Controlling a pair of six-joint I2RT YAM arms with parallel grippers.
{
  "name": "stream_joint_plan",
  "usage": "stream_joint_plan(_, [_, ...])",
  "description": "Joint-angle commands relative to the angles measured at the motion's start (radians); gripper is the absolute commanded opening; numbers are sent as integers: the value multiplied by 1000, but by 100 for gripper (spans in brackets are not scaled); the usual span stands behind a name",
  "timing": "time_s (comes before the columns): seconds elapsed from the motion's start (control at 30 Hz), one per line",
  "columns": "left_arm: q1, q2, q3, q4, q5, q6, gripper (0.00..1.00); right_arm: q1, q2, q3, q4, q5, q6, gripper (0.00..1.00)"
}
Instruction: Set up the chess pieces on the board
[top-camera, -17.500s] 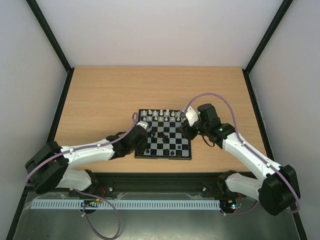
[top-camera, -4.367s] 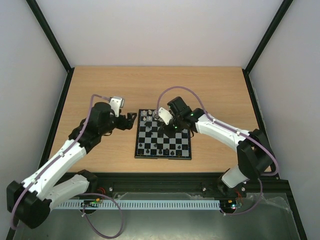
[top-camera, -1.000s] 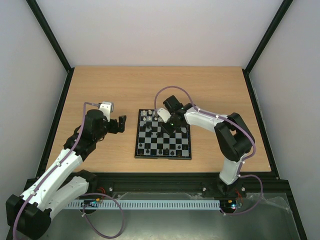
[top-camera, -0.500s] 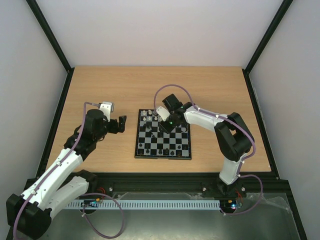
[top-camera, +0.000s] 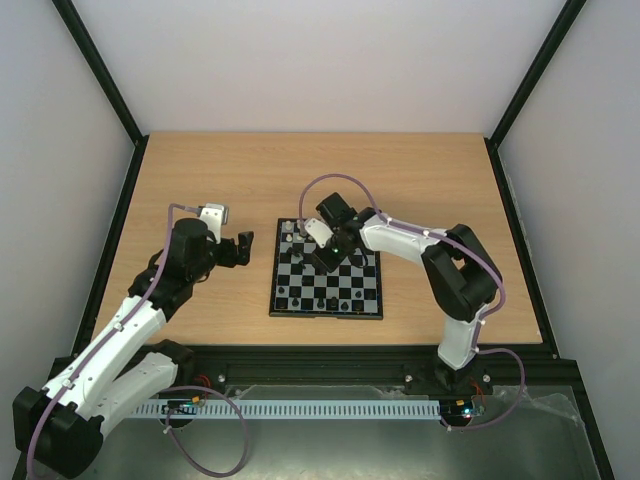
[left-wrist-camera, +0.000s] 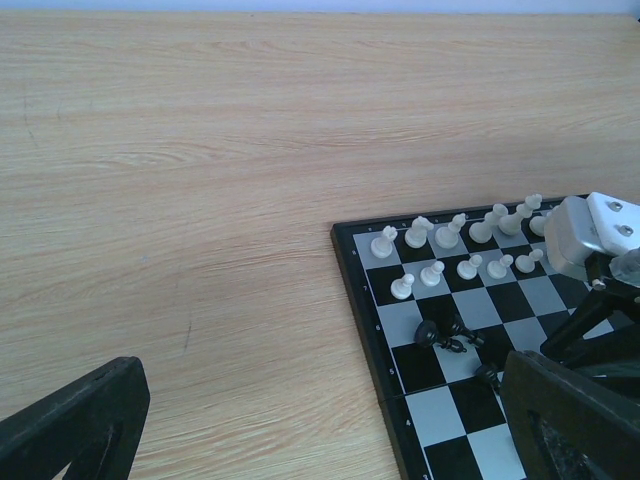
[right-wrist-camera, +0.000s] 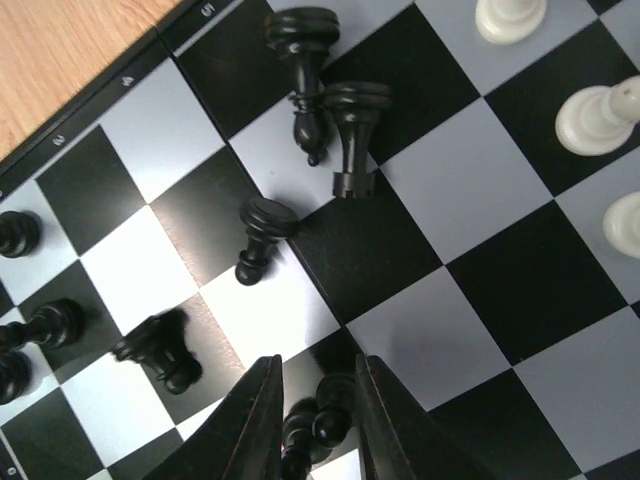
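Straddling fallen black piece (right-wrist-camera: 325, 410) on board (right-wrist-camera: 450, 180), right gripper (right-wrist-camera: 315, 365) jaws narrowly parted; grip unclear.

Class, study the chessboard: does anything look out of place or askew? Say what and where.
Yes: several black pieces lie toppled on the board, on middle squares near its numbered edge, instead of standing in rows. The white pieces stand upright.

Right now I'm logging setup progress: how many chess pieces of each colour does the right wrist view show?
White pieces: 3
Black pieces: 9, two of them at the fingers of the right gripper
Total: 12
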Motion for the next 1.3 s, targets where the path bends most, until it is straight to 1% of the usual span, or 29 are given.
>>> stream_joint_plan(0.0, [7,2,1,9,8,14,99,4,27,26,-59,41,6,20])
stream_joint_plan(0.27, [7,2,0,8,10,14,99,5,31,21,-62,77,9,11])
stream_joint_plan(0.5, [7,5,1,8,13,14,99,-3,2,10,-61,83,5,2])
stream_joint_plan(0.67, [7,3,1,8,14,14,99,-30,-62,-17,-63,96,2,1])
stream_joint_plan(0.9, [7,5,2,8,20,14,99,-53,-211,-121,-67,129,-45,1])
stream_joint_plan(1.03, [7,3,2,8,22,14,99,-53,-296,-209,-72,108,-79,2])
stream_joint_plan(1.17, [7,3,2,9,23,14,99,-53,-370,-297,-72,55,-126,2])
stream_joint_plan(1.27, [7,6,3,8,25,13,99,-53,-397,-330,-61,42,-132,2])
